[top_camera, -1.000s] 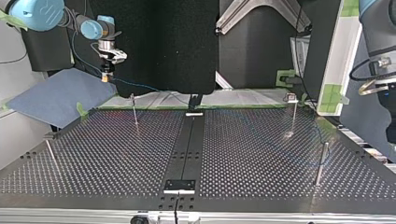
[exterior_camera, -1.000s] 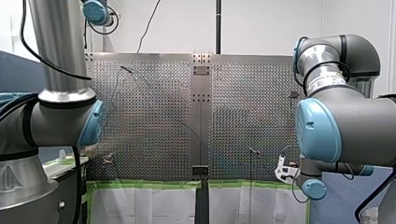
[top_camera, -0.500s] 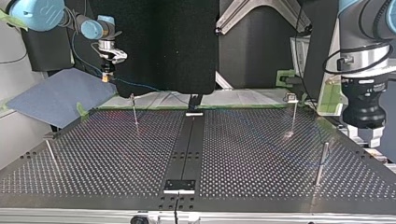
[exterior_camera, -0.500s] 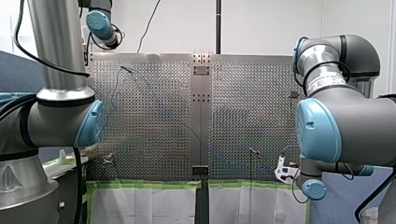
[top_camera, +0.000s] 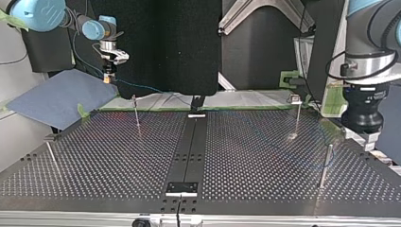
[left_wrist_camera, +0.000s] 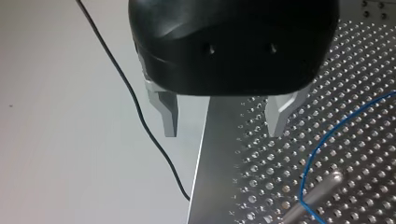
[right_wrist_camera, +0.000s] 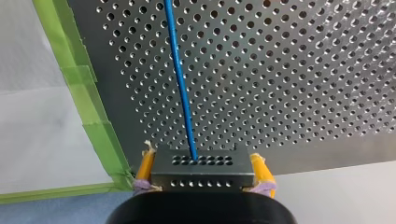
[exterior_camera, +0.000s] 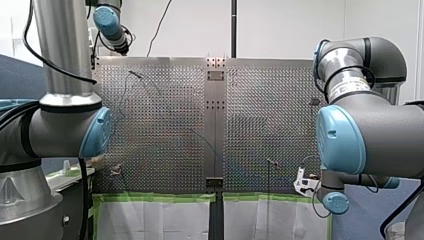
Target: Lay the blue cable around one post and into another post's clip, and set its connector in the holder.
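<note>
Right wrist view: my right gripper (right_wrist_camera: 204, 166) is clamped on the dark connector (right_wrist_camera: 202, 177) – the yellow pads (right_wrist_camera: 146, 166) press against its two sides; the blue cable (right_wrist_camera: 180, 84) leaves the connector's perforated face and runs straight ahead of the gripper, over the perforated table (right_wrist_camera: 289, 74); a strip of green tape (right_wrist_camera: 88, 107) borders the table's edge beside the gripper.

Left wrist view: my left gripper (left_wrist_camera: 224, 122) is spread wide, its two metal fingers (left_wrist_camera: 169, 114) well apart and gripping nothing; between and below them lies the table's edge, with a thin black cord (left_wrist_camera: 140, 116) on the pale surface beyond it; the blue cable curves over the holes off to one side of the fingers, apart from them, and passes close by a metal post (left_wrist_camera: 315, 196); I cannot tell whether cable and post touch.

Top view: my right gripper hangs at the view's left, above a blue-grey mat (top_camera: 56, 97) past the table's far corner, with the connector at its tip; the cable trails from it toward the middle of the table's far edge; my left gripper stands at the view's right, over the table's side edge, near the short post (top_camera: 326, 163) – and apart from the clip-topped post (top_camera: 296, 113).

Front view: my right gripper sits low at the right, off the table's near corner; the cable shows only as a faint line across the table's left half.
</note>
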`<state>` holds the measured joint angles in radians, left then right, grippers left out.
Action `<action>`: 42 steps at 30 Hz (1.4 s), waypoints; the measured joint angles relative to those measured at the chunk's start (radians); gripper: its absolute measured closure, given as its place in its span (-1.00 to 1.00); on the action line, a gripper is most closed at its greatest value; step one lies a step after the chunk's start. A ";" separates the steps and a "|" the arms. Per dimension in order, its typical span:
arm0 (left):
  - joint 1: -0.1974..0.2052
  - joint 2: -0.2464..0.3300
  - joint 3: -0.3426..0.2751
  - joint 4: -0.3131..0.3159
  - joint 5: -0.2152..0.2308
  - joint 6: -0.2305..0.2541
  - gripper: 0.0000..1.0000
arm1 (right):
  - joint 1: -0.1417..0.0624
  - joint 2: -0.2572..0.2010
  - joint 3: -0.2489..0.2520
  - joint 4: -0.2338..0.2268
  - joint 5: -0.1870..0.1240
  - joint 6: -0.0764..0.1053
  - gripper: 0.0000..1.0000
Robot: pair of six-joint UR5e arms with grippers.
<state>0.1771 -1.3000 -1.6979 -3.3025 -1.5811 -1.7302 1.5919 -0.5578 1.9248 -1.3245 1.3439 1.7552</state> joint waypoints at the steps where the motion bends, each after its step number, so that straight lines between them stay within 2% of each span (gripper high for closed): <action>1: -0.001 -0.003 0.009 -0.008 0.000 0.001 -0.86 | 0.000 0.000 0.000 0.000 0.000 0.000 1.00; 9: -0.013 -0.010 0.064 -0.090 -0.001 0.009 -0.86 | 0.002 0.000 -0.001 0.000 0.000 0.000 1.00; 24: -0.044 -0.016 0.067 -0.222 0.002 0.009 -0.86 | 0.003 0.000 -0.001 0.004 0.000 0.000 1.00; 42: -0.045 -0.037 0.067 -0.364 -0.003 -0.004 -0.86 | 0.005 0.000 0.000 0.008 -0.004 0.000 1.00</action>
<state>0.1324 -1.3367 -1.6310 -3.6668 -1.5836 -1.7343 1.5970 -0.5577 1.9244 -1.3170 1.3395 1.7551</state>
